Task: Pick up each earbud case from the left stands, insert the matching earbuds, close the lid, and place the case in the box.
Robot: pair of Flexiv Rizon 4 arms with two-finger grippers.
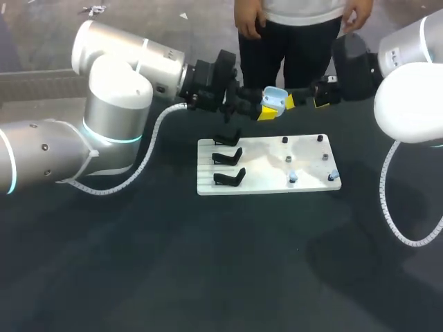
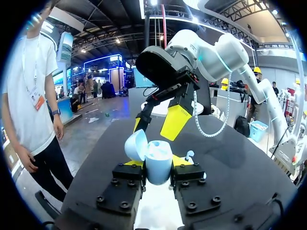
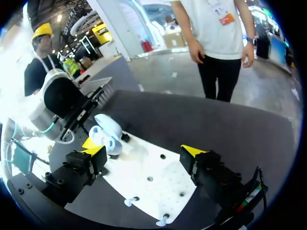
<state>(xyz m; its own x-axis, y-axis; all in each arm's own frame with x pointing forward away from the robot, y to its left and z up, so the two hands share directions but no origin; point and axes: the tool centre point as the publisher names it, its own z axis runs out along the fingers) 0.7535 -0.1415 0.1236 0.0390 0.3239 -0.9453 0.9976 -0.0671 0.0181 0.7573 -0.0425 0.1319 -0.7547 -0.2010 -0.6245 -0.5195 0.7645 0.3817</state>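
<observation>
My left gripper [image 1: 265, 111] is shut on a light blue earbud case [image 1: 275, 98], held in the air behind the white board [image 1: 266, 181]. In the left wrist view the case [image 2: 158, 165] sits upright between the fingers with its lid [image 2: 135, 143] swung open. My right gripper [image 1: 305, 102] stands open just right of the case, facing it, with nothing between its fingers. From the right wrist view the case [image 3: 108, 132] lies ahead of the open gripper [image 3: 144, 148], beside one fingertip. Two pale earbuds [image 1: 293, 178] [image 1: 333, 175] stand on pegs at the board's near right.
Three black stands [image 1: 227, 157] line the board's left side with nothing on them. Several dark pegs [image 1: 320, 138] dot its right half. Dark tabletop [image 1: 208, 263] surrounds the board. A person stands beyond the far edge without reaching over it.
</observation>
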